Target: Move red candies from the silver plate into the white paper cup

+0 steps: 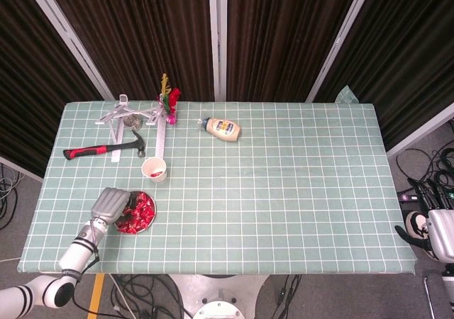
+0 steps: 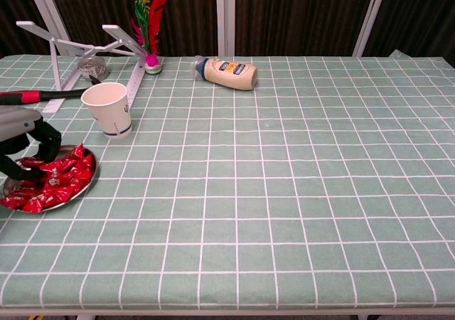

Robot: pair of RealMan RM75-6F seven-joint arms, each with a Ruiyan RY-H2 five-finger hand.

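The silver plate of red candies lies near the table's front left; in the head view the plate sits below the white paper cup. The cup stands upright just behind the plate, and one red candy shows inside it in the head view. My left hand hovers over the plate's left half, dark fingers curled down towards the candies; whether a candy is pinched is hidden. My left hand covers the plate's left part. My right hand hangs off the table's right side, holding nothing.
Behind the cup lie a red-handled hammer and a metal stand. A feathered shuttlecock and a lying mayonnaise bottle are at the back. The checked green cloth covers the table.
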